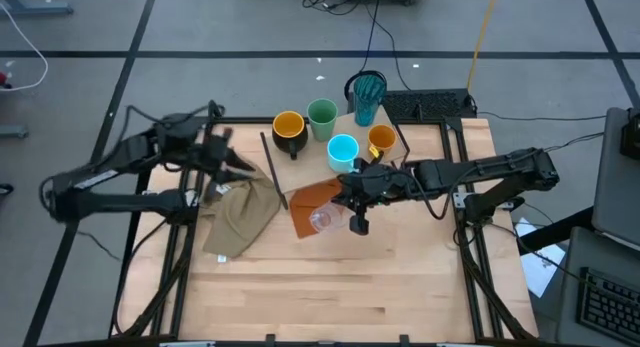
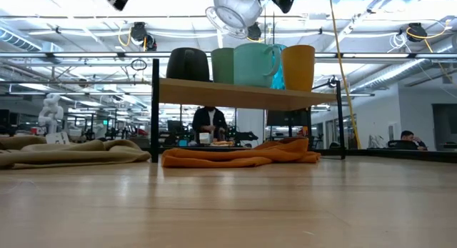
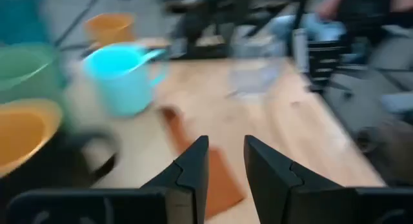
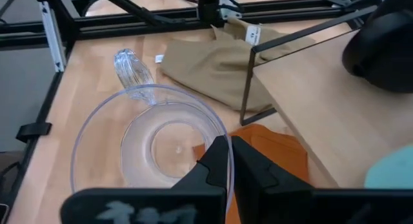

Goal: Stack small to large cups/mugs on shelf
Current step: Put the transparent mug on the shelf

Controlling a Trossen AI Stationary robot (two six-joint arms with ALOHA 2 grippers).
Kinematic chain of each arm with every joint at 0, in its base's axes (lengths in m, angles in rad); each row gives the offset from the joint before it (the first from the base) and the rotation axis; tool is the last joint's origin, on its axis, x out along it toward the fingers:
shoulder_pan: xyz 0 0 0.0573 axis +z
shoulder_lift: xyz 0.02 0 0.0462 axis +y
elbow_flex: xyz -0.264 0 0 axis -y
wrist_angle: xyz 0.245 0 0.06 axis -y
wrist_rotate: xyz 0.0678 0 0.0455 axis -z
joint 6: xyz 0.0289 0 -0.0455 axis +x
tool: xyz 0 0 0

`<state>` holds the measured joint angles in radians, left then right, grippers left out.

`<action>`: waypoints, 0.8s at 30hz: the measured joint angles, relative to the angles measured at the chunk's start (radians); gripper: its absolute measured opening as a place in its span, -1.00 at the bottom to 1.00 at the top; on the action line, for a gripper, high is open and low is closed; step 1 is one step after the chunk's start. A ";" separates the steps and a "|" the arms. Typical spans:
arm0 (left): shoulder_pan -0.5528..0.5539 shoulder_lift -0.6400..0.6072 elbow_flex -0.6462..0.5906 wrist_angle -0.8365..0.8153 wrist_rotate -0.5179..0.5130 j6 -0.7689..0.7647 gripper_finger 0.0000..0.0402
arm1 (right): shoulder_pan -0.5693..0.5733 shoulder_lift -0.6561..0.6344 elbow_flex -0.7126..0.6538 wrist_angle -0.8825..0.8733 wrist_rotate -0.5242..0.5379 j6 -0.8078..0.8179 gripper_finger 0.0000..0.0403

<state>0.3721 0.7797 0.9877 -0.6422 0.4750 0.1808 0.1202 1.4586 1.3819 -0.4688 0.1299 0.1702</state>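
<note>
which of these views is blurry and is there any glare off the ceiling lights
The left wrist view is smeared, so the blue mug and the clear glass look soft. The right wrist view is sharp, with the right gripper shut on the glass rim. In the low view the ceiling strip lights blow out bright above the shelf. The high view is evenly lit.

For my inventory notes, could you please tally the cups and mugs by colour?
Teal tumbler: 1
Green cup: 1
Black mug: 1
Blue mug: 1
Orange cup: 1
Clear glass mug: 1
Total: 6
</note>
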 joint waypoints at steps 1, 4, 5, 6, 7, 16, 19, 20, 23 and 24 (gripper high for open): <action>-0.042 0.024 0.013 0.018 0.000 -0.005 -0.52 | -0.006 0.000 0.000 0.000 0.000 -0.004 -1.00; -0.168 0.096 0.054 0.045 -0.052 -0.034 -0.52 | -0.022 0.000 0.000 -0.008 0.000 -0.021 -1.00; -0.212 0.120 0.067 0.038 -0.095 -0.039 -0.52 | -0.025 0.000 0.000 -0.008 0.000 -0.027 -1.00; -0.253 0.143 0.078 0.040 -0.134 -0.045 -0.52 | -0.029 0.000 0.000 -0.008 0.000 -0.031 -1.00; -0.290 0.163 0.088 0.042 -0.178 -0.051 -0.52 | -0.031 0.000 0.000 -0.008 0.000 -0.033 -1.00; -0.483 0.307 0.140 0.089 -0.463 -0.075 -0.52 | -0.035 0.000 0.000 -0.008 0.000 -0.064 -1.00; -0.505 0.346 0.140 0.128 -0.480 -0.067 -0.52 | -0.035 0.000 0.000 -0.015 0.000 -0.083 -1.00; -0.508 0.357 0.140 0.145 -0.479 -0.067 -0.52 | -0.035 0.000 0.000 -0.018 0.000 -0.085 -1.00; -0.513 0.381 0.140 0.199 -0.477 -0.082 -0.52 | -0.035 0.000 0.000 -0.023 0.000 -0.087 -1.00; -0.512 0.388 0.140 0.224 -0.477 -0.086 -0.52 | -0.035 0.000 0.000 -0.024 0.000 -0.090 -1.00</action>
<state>-0.1402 1.1672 1.1278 -0.4181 -0.0025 0.0944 0.0856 1.4586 1.3815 -0.4926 0.1295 0.0805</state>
